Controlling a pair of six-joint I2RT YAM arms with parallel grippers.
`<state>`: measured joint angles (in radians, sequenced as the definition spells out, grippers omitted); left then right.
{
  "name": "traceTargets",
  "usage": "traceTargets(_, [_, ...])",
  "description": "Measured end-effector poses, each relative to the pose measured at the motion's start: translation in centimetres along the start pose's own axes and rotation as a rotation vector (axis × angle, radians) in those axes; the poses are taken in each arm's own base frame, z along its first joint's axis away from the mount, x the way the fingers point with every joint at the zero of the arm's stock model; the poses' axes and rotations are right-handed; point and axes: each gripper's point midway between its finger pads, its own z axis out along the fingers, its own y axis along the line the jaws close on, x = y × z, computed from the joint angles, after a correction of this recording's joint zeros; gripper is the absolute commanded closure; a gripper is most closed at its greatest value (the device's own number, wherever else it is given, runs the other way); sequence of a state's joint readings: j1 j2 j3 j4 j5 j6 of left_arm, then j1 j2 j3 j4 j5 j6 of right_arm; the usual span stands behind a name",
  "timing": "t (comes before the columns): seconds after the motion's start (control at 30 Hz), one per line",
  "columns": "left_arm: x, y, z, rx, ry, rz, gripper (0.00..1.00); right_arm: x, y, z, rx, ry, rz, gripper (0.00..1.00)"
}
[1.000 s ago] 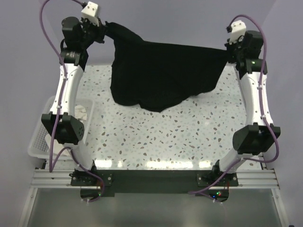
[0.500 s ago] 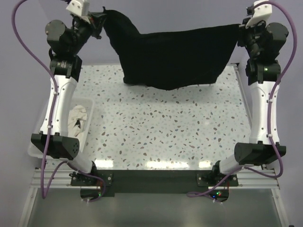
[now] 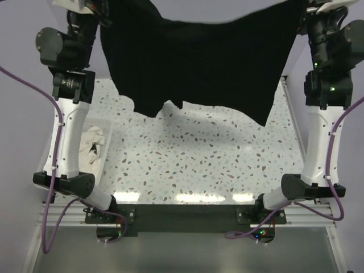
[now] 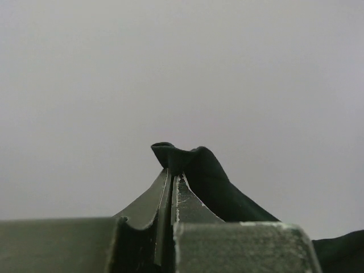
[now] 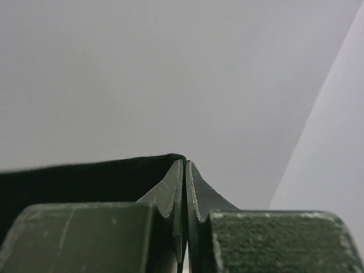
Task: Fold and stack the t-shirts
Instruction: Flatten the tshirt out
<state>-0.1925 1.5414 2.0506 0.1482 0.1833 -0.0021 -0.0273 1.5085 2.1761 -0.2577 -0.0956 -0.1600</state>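
Note:
The black t-shirt (image 3: pixel 199 62) hangs spread in the air between my two raised arms, its ragged lower hem above the far part of the table. My left gripper (image 4: pixel 172 170) is shut on a bunched corner of the black fabric (image 4: pixel 210 182). My right gripper (image 5: pixel 184 164) is shut on the opposite edge of the shirt (image 5: pixel 85 182). In the top view both grippers sit at the upper frame edge, the left gripper (image 3: pixel 103 8) and the right gripper (image 3: pixel 307 8), partly cut off. A crumpled white t-shirt (image 3: pixel 92 142) lies in the basket at the left.
The white lattice basket (image 3: pixel 106 149) stands at the table's left edge, mostly behind my left arm. The speckled table (image 3: pixel 199 165) lies below the hanging shirt. Both wrist views face a plain grey wall.
Both arms have risen higher and spread the black shirt wider. The shirt has lifted off the table and now hangs free, closer to the camera.

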Motion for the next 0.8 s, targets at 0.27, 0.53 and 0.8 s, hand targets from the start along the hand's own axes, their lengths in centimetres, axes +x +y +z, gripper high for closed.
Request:
traceTargets(0.27, [-7.0, 3.0, 1.3, -0.064, -0.194, 0.092, 1.0, -4.9, -1.0, 2.0, 0.039, -0.158, 0.044, 1.0])
traceTargets(0.53, [0.5, 3.0, 1.5, -0.052, -0.04, 0.078, 1.0, 1.1, -0.2, 4.3, 0.021, -0.032, 0.043, 1.0])
traceTargets(0.8, [0.5, 3.6, -0.4, -0.086, 0.004, 0.155, 1.0, -0.4, -1.0, 2.1, 0.054, -0.039, -0.01, 1.0])
